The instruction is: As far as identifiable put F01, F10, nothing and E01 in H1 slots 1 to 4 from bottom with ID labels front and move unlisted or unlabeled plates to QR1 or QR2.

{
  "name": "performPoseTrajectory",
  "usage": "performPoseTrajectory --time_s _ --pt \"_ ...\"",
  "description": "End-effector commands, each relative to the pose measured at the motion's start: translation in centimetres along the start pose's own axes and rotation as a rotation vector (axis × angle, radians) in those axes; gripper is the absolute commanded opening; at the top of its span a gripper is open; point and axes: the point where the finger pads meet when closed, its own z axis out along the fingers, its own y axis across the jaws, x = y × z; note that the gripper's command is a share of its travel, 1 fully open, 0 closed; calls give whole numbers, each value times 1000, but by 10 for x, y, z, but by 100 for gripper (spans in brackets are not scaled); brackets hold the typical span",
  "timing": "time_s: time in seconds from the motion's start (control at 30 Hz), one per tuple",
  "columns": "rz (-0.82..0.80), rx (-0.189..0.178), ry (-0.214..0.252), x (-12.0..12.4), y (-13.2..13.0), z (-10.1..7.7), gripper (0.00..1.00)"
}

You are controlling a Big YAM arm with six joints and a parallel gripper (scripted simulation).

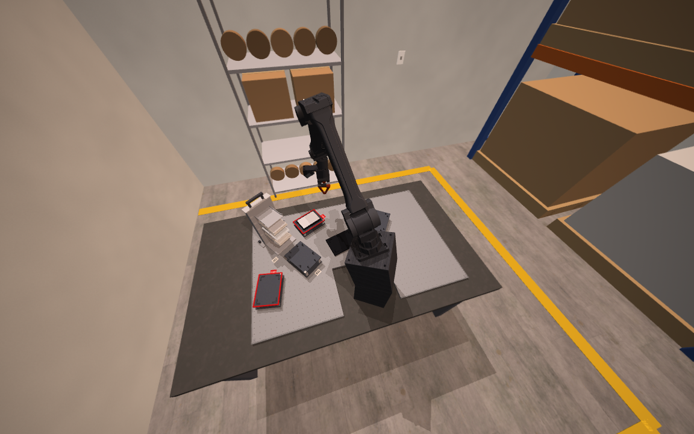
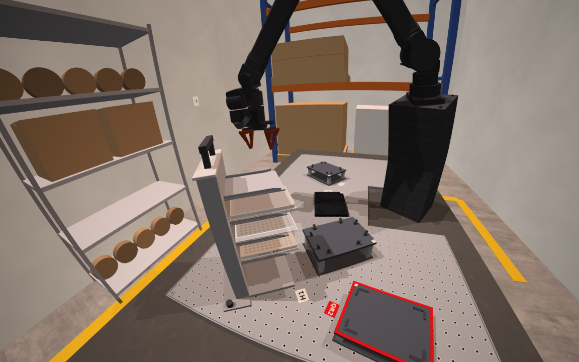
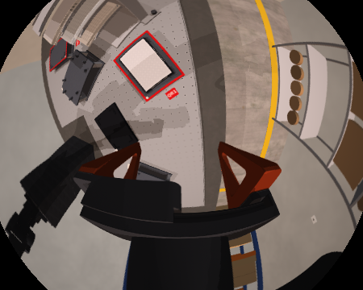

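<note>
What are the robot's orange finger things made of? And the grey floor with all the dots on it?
The fingers look like matte orange-red plastic: flat colour, no shine, hollow triangle shapes. They could be rubbery; the look leaves that open. The gripper is open and holds nothing. The dotted deck looks like pale grey metal plate, dull finish, with even rows of small holes.

Beyond the tabletop's far edge stands a grey wire shelf unit (image 1: 343, 81) holding brown boxes (image 1: 267, 95) and round wooden discs (image 1: 258, 43).
</note>
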Motion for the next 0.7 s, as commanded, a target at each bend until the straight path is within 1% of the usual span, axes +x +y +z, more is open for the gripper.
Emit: performPoseTrajectory --time_s 0.0,0.53,0.57,0.67 --pt "-1 10 -3 -1 -4 -5 100" --pt "-1 10 -3 -1 -4 -5 100" --pt "38 53 -16 1 -11 -21 0" --pt "121 60 -16 9 -4 -20 0"
